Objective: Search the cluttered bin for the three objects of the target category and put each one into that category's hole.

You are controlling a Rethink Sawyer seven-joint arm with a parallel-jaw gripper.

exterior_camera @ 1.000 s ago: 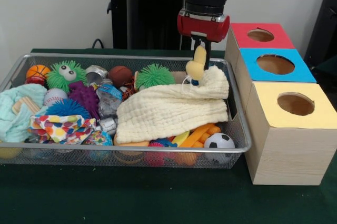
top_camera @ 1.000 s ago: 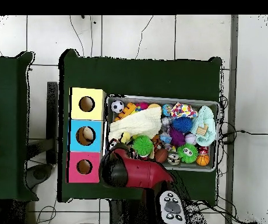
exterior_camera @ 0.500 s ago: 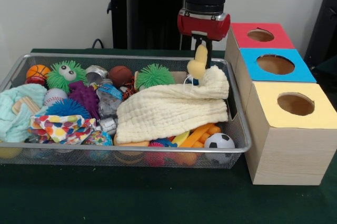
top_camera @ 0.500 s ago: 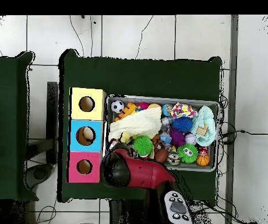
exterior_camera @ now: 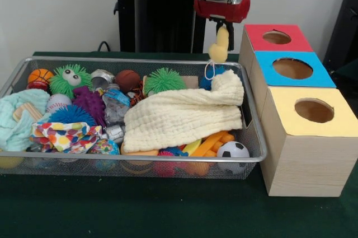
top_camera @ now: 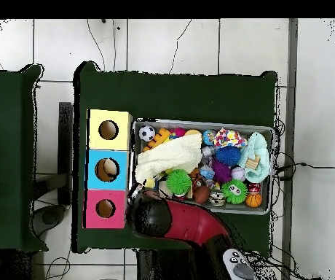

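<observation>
My gripper (exterior_camera: 222,28) hangs above the bin's far right corner, shut on a yellow soft toy (exterior_camera: 219,46). A thin string dangles from the toy down to a blue piece (exterior_camera: 211,80) at the bin's rim. The wire bin (exterior_camera: 134,159) holds a heap of toys, with a cream cloth (exterior_camera: 182,116) draped over its right half. Beside the bin stand the red box (exterior_camera: 296,41), the blue box (exterior_camera: 321,79) and the yellow box (exterior_camera: 285,101), each with a round hole on top. In the overhead view the arm (top_camera: 178,222) hides the gripper, next to the red box (top_camera: 92,210).
The bin also holds a green spiky ball (exterior_camera: 164,80), a green ball with eyes (exterior_camera: 69,78), a small basketball (exterior_camera: 40,75), a soccer ball (exterior_camera: 232,151), a teal cloth (exterior_camera: 17,116) and a patterned cloth (exterior_camera: 64,134). Something pale lies inside the blue box's hole (top_camera: 110,170).
The gripper has risen with the yellow toy and shifted a little toward the boxes. The toy now hangs clear above the cream cloth, its string pulled up.
</observation>
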